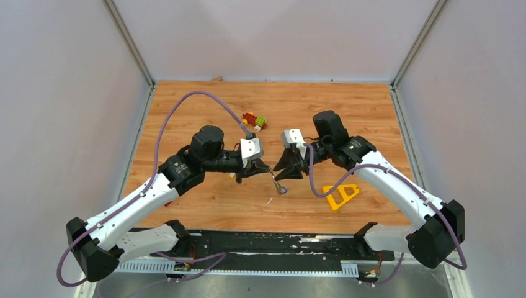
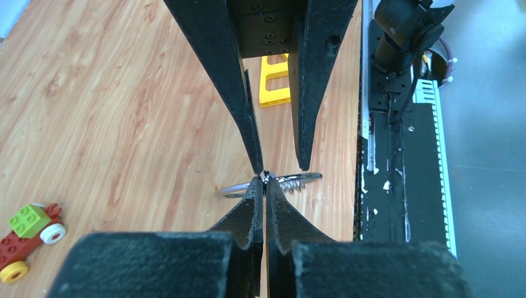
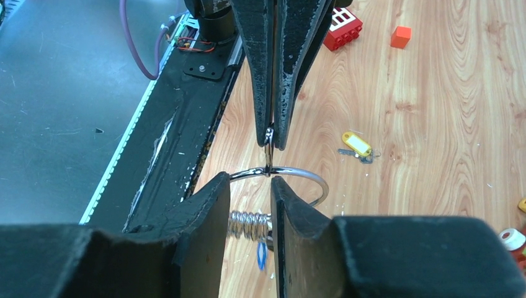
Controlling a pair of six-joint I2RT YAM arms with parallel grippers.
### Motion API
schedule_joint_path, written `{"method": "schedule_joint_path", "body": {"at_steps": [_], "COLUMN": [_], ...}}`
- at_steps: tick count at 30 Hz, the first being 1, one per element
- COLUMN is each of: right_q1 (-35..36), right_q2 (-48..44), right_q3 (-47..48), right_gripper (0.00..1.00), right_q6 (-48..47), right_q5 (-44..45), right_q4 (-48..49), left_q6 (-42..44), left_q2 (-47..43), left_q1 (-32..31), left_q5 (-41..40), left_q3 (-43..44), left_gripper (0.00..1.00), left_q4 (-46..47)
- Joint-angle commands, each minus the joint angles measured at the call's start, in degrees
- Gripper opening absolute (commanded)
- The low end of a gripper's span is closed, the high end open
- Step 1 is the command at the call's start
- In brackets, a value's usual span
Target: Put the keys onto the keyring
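The keyring (image 3: pixel 304 174) is a thin silver wire ring with a coil (image 3: pixel 248 225), held up between both grippers above the table; it also shows in the top view (image 1: pixel 280 188). My left gripper (image 2: pixel 265 183) is shut on a small metal link at the ring's top, and shows in the right wrist view (image 3: pixel 271 139). My right gripper (image 3: pixel 248 183) is open, its fingertips just short of the ring. A blue tag (image 3: pixel 262 254) hangs below the coil. A key with a yellow tag (image 3: pixel 358 146) lies on the table. Other keys are hidden.
A yellow plastic triangle (image 1: pixel 341 195) lies right of the grippers. A red-green-yellow toy car (image 1: pixel 254 120) sits behind them. A red brick (image 3: pixel 341 28) and an orange cube (image 3: pixel 401 36) lie on the wood. The black base rail (image 1: pixel 267 242) runs along the near edge.
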Motion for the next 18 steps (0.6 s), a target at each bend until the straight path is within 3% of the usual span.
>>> {"method": "schedule_joint_path", "body": {"at_steps": [1, 10, 18], "right_q1": [-0.2, -0.9, 1.0], "right_q2": [0.2, 4.6, 22.6], "right_q3": [3.0, 5.4, 12.3], "right_gripper": [0.32, 0.39, 0.41], "right_q6": [1.6, 7.9, 11.1], "right_q5": [2.0, 15.6, 21.6], "right_q4": [2.5, 9.9, 16.4], "left_q6": [1.4, 15.7, 23.8], "left_q2": [-1.2, -6.1, -12.4], "left_q1": [0.2, 7.2, 7.7], "left_q5": [-2.2, -5.8, -7.7], "left_q3": [2.5, 5.4, 7.5], "left_gripper": [0.0, 0.0, 0.0], "left_q4": [-0.6, -22.4, -40.1]}}
